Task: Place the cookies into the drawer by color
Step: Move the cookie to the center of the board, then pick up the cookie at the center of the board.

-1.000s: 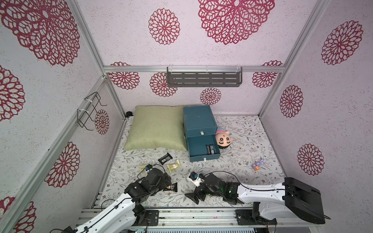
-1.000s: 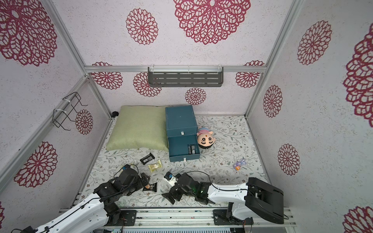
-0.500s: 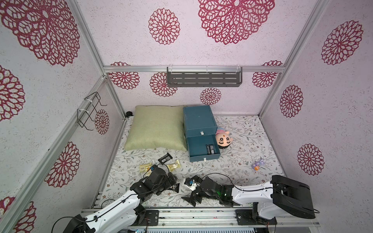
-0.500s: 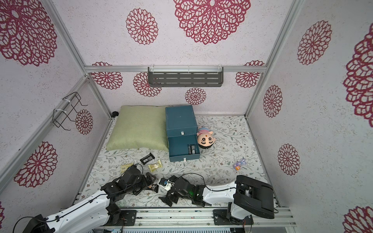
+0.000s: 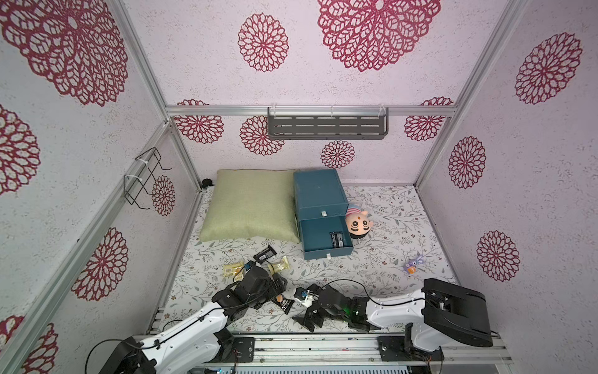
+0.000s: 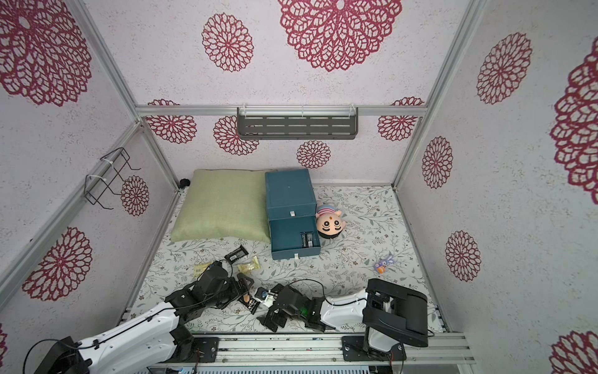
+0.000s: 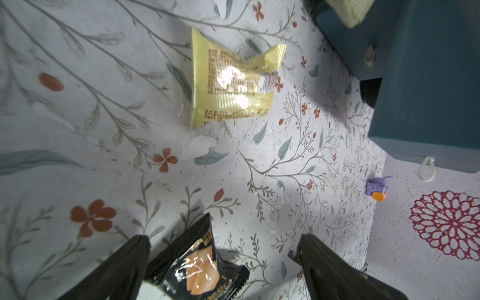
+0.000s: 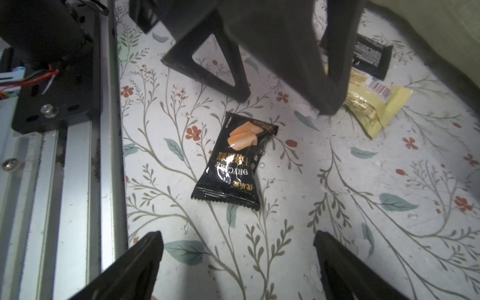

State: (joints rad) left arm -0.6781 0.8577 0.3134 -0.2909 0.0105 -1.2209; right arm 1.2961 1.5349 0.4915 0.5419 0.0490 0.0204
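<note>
The left tool (image 7: 222, 237) is spread wide and empty, low over the surface (image 7: 259, 145). The black packet (image 7: 200, 270) lies between its fingers, closer to one finger than the other; whether either touches the wrapper I cannot tell. The right tool (image 8: 237, 233) is also spread wide with nothing in it. From there the same packet lies straight ahead, apart from the fingertips. Its long axis runs roughly from the right tool toward the left one, with the crimped end toward the right and the end with the orange picture toward the left. I judge the left arm the nearer, and its fingers would close across the packet's narrow width.

The packet is flat and glossy black, with gold lettering, an orange biscuit picture and a slight pinch at the waist. The slick wrapper will likely crumple or slide under a squeeze. In both top views it sits near the front edge of the surface, well apart from the chest of drawers (image 5: 318, 194). There one drawer (image 5: 315, 233) stands pulled out with a stored packet (image 5: 336, 240), also black, inside, which is likely this one's place. A yellow packet (image 7: 228, 85) lies farther out.
</note>
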